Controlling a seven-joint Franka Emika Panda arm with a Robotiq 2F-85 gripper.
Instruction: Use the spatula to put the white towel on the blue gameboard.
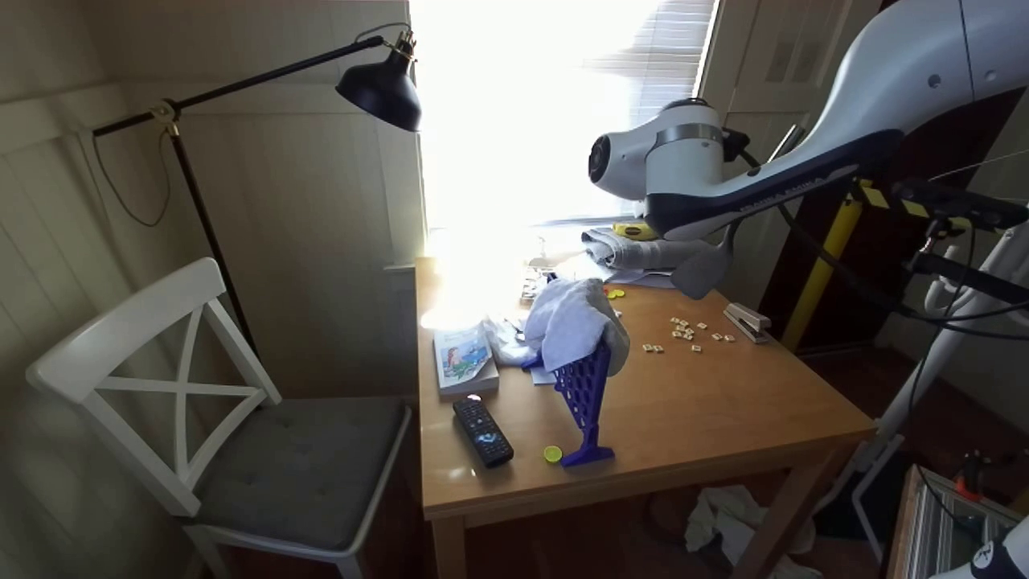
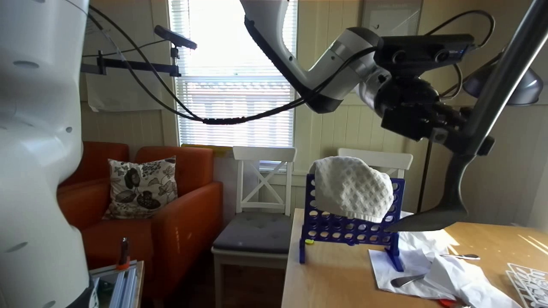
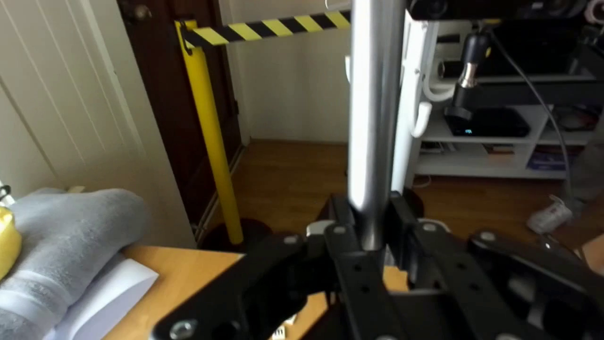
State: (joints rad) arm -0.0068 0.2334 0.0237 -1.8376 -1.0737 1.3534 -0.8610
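Note:
My gripper [image 2: 466, 141] is shut on the spatula [image 2: 434, 218], whose blade points down and whose metal handle rises up past the fingers. In the wrist view the same silver handle [image 3: 373, 118] stands upright between the finger pads [image 3: 401, 222]. The blue gameboard [image 1: 585, 394] is upright on its feet near a table edge. Over its top edge drapes the white towel [image 2: 353, 188], covering much of the upper grid in both exterior views. In an exterior view the spatula blade [image 1: 702, 269] hangs above the table, apart from the towel; there the gripper is hidden behind the arm.
A black remote [image 1: 482, 430], a book [image 1: 465, 359] and a yellow disc [image 1: 553, 454] lie near the board. White napkins [image 2: 454, 269] with cutlery spread beside it. Several letter tiles [image 1: 683, 330], a stapler [image 1: 748, 322] and a rolled grey towel [image 3: 75, 236] are also on the table.

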